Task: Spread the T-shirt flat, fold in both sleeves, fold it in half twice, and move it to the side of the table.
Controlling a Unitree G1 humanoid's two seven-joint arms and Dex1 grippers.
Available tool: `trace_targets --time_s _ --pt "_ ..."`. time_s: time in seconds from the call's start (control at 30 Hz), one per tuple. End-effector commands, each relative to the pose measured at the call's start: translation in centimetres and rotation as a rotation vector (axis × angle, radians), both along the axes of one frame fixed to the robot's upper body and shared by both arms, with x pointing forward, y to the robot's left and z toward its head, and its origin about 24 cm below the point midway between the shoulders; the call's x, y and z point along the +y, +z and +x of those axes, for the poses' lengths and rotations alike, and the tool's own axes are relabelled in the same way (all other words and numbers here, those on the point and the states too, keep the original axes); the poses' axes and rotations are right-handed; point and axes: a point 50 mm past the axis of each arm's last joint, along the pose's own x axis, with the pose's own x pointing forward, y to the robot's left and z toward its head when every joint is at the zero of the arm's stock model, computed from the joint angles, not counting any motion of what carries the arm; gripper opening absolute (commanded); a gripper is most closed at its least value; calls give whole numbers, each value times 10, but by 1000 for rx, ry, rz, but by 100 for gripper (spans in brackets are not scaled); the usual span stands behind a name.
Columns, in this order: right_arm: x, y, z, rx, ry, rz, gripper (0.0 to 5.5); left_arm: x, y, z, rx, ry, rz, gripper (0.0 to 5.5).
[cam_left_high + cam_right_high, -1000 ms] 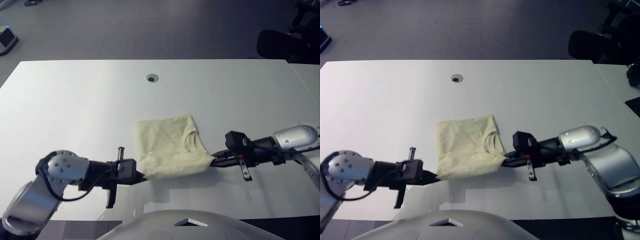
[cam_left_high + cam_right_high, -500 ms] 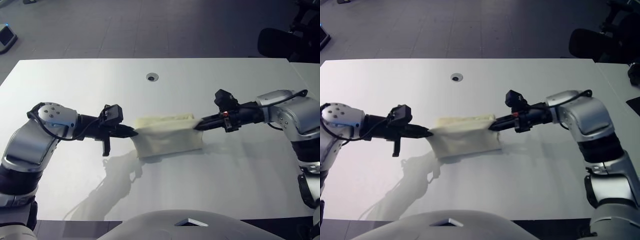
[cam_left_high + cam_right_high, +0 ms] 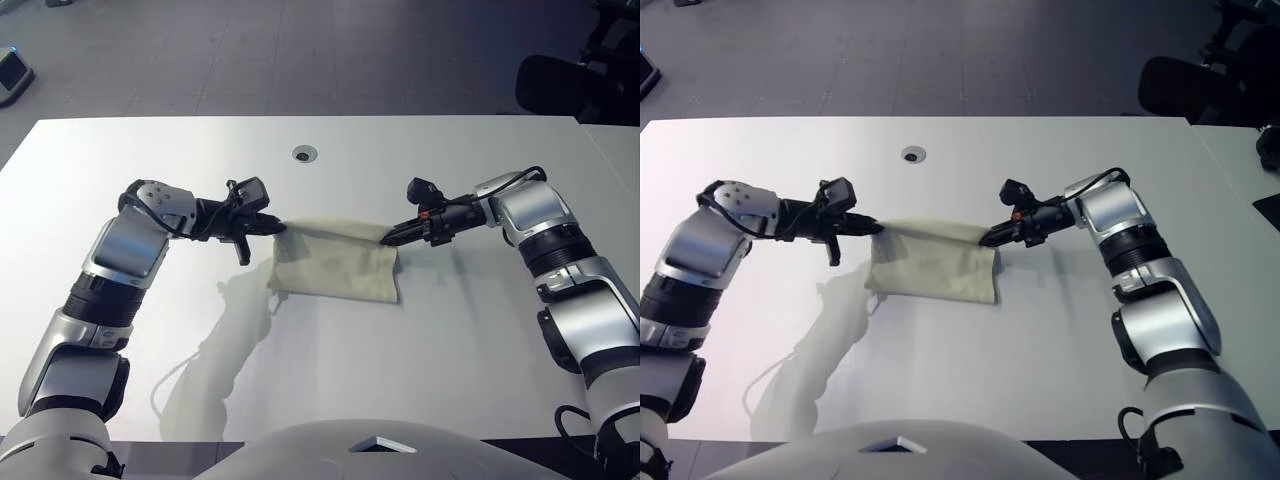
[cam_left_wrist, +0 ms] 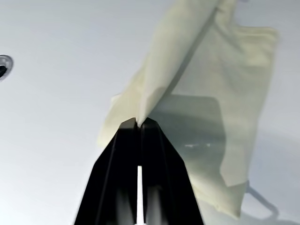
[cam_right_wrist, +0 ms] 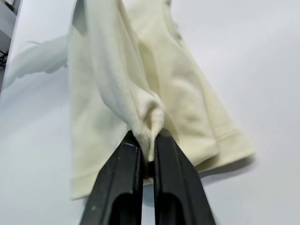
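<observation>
Left claw [image 3: 277, 228] and right claw [image 3: 388, 238] each pinch one corner of the pale yellow T-shirt [image 3: 335, 268], which lies part-folded on the tabletop [image 3: 480, 330]. The cloth looks light and limp, so it is probably best gripped at the corners, edge taut.

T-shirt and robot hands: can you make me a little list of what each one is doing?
T-shirt: pale yellow, folded over, lower layer lying flat
left gripper: shut on the T-shirt's far left corner
right gripper: shut on its far right corner
table: white, with a small round hole toward the far side
</observation>
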Motion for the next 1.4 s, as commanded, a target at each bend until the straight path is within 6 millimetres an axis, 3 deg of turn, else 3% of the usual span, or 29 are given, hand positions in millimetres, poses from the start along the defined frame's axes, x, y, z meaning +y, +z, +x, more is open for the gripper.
trace_targets --time_s 0.03,0.3,0.37,0.47,0.63,0.8,1.0,1.13,1.2,1.27,1.33,1.4 --pt "-1 8 19 -145 -126 -16 86 -4 4 12 -82 65 -10 69" --pt "5 13 37 -355 -416 135 219 17 24 28 -280 298 -26 208" --pt "21 20 34 -416 -347 186 251 17 28 24 -292 308 -53 240" --pt "56 23 13 -439 -130 294 295 23 32 22 -332 389 -81 286" --pt "75 -11 -12 -447 59 273 372 18 45 27 -392 522 -202 367" --pt "66 -49 -26 -443 176 134 449 20 66 39 -488 656 -310 446" --pt "36 -89 -41 -370 191 -25 538 22 83 41 -546 702 -376 539" --pt "-42 -129 -57 -253 -231 -248 538 31 99 37 -617 743 -397 539" --pt "-89 -148 -82 -150 -490 -365 538 31 96 32 -621 757 -399 539" --pt "-135 -169 -124 -24 -760 -521 538 29 88 24 -608 771 -396 539" --pt "-160 -182 -163 74 -957 -631 538 27 81 18 -587 786 -398 539" --pt "-168 -194 -192 161 -1126 -677 538 23 74 12 -561 805 -404 539"
